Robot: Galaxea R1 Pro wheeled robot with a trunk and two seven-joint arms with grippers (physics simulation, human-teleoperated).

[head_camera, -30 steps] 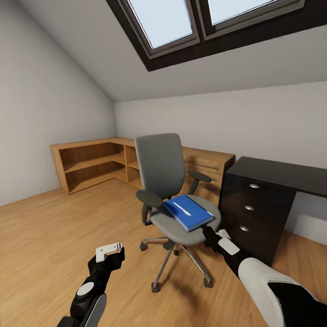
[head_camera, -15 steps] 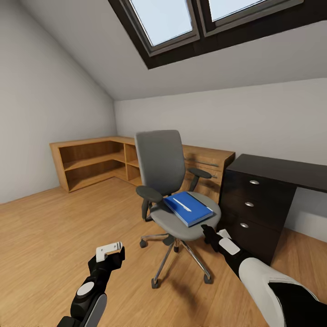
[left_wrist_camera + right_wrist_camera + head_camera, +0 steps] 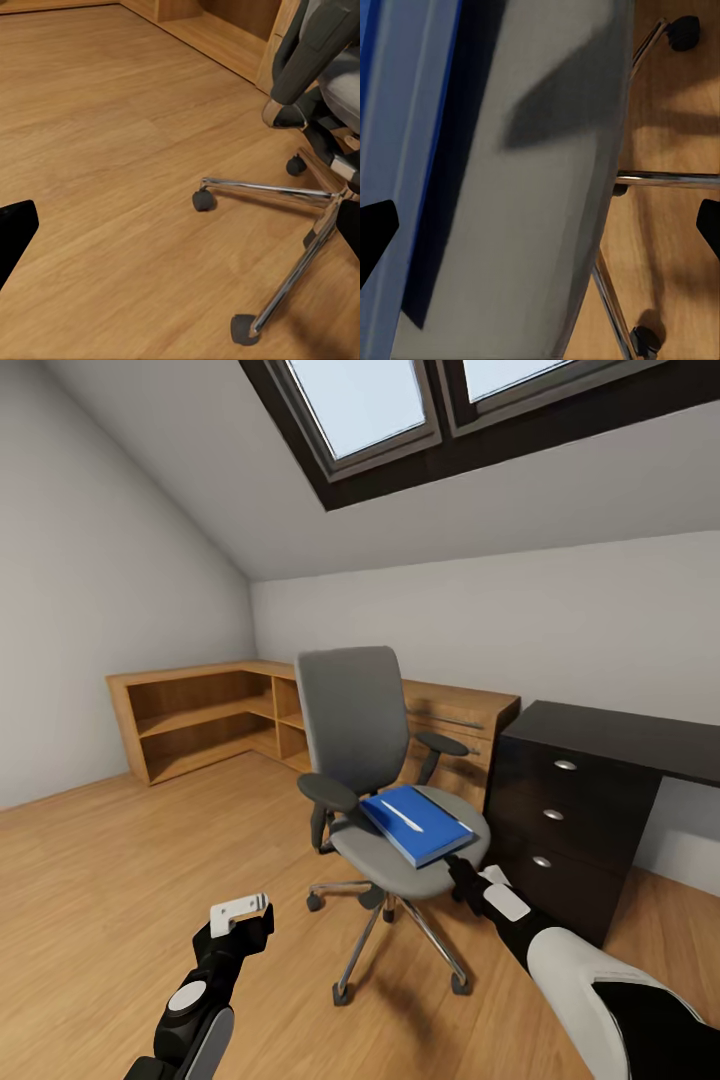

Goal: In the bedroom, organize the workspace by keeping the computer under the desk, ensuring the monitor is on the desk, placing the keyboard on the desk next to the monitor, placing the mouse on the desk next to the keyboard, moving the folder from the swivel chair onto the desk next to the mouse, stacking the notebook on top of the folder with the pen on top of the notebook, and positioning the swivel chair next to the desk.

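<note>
Text or logos, can't read any. Head view: folder (image 3: 416, 825) with pen (image 3: 403, 816) on the chair (image 3: 375, 780) seat beside the desk (image 3: 580, 800). Right gripper (image 3: 462, 880) reaches at the seat's front edge, left gripper (image 3: 240, 922) hovers low over floor (image 3: 100, 880).

Left wrist: fingers spread wide, chair base (image 3: 300, 225) ahead.

Right wrist: tips spread, seat (image 3: 540, 187) and folder edge (image 3: 405, 150) between.

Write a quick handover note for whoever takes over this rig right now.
Left pincer: open, holding nothing, low over the floor.
Right pincer: open, at the front edge of the swivel chair seat, just short of the folder.
The folder lies on the seat with the pen on top; the chair stands close to the black desk.
Done: nothing visibly placed on the desk.
Left: grasp the folder and carry it to the desk, then the remaining items.
</note>
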